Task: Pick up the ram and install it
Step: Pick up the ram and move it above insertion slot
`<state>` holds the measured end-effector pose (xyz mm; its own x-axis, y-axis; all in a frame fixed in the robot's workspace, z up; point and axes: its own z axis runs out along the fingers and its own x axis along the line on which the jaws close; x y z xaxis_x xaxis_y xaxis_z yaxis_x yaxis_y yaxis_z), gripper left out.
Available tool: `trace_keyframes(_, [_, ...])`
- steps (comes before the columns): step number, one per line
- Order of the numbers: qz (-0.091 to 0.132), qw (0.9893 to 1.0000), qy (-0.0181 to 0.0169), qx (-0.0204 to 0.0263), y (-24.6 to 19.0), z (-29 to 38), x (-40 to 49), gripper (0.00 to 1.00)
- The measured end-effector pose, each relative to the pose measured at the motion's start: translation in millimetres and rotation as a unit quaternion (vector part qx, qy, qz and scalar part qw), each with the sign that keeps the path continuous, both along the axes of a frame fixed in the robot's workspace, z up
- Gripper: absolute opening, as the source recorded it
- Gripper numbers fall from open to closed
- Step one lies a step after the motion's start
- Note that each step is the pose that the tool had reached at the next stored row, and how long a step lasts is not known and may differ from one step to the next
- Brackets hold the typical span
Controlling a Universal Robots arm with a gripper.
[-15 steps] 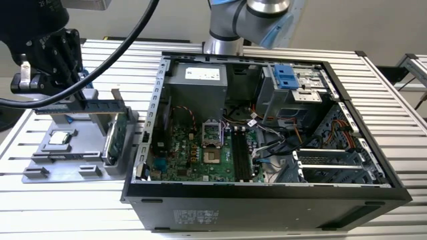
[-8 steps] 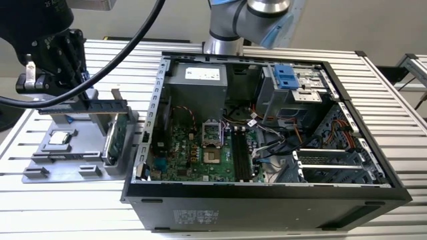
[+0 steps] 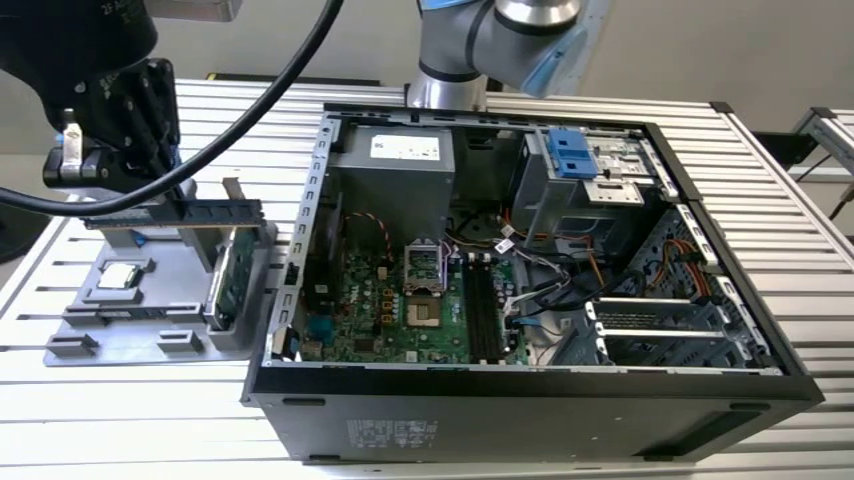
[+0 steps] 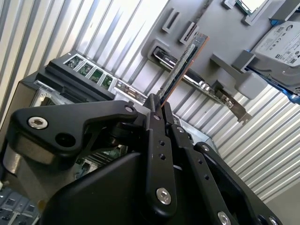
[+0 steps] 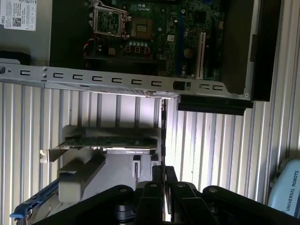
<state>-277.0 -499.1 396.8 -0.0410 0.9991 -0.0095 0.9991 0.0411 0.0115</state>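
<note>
Claw: one black two-finger claw hangs over the table's edge at the exterior view's left. In both wrist views the claw has its fingers pinched almost together, clamped on the ram.
Ram: one thin, long, dark green-black memory stick, the ram, is held level in the claw above the tray's far edge. In the second wrist view the ram juts out past the fingertips; in the first wrist view the ram shows edge-on as a thin line.
Tray: one grey plastic tray sits near the table's edge at the exterior view's left, just beside the case.
Card: one larger green expansion card stands on edge in the tray, on the side nearest the case.
Chip: one small silver square chip lies flat in the tray.
Drive: one silver hard drive with blue rails rests at the tray.
Case: one open black computer case lies on its side mid-table, with one green motherboard inside.
Table: one ribbed aluminium table.
</note>
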Motion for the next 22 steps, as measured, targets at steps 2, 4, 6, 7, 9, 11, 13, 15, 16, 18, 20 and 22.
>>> trace_keyframes(2, [0.000, 1.0000, 0.0000, 0.0000, 0.0, 0.0, 1.8, 0.00])
trace_keyframes(4, [0.000, 1.0000, 0.0000, 0.0000, 0.0, 0.0, 3.5, 0.00])
trace_keyframes(6, [0.000, 1.0000, 0.0000, 0.0000, 0.0, 0.0, 5.2, 0.00])
trace_keyframes(7, [0.000, 1.0000, 0.0000, 0.0000, 0.0, 0.0, 6.2, 0.00])
trace_keyframes(9, [0.000, 1.0000, 0.0000, 0.0000, 0.0, 0.0, 8.6, 0.00])
trace_keyframes(11, [0.000, 1.0000, 0.0000, 0.0000, 0.0, 0.0, 11.6, 0.00])
trace_keyframes(13, [0.000, 1.0000, 0.0000, 0.0000, 0.0, 0.1, 14.5, 0.00])
trace_keyframes(15, [0.000, 1.0000, 0.0000, 0.0000, 0.0, 0.0, 17.2, 0.00])
trace_keyframes(16, [0.000, 1.0000, 0.0000, 0.0000, 0.0, 0.0, 18.5, 0.00])
trace_keyframes(18, [0.000, 1.0000, 0.0000, 0.0000, 0.0, 0.0, 21.2, 0.00])
trace_keyframes(20, [0.000, 1.0000, 0.0000, 0.0000, 0.0, 0.0, 24.3, 0.00])
trace_keyframes(22, [0.000, 1.0000, 0.0000, 0.0000, 0.0, 0.0, 27.3, 0.00])
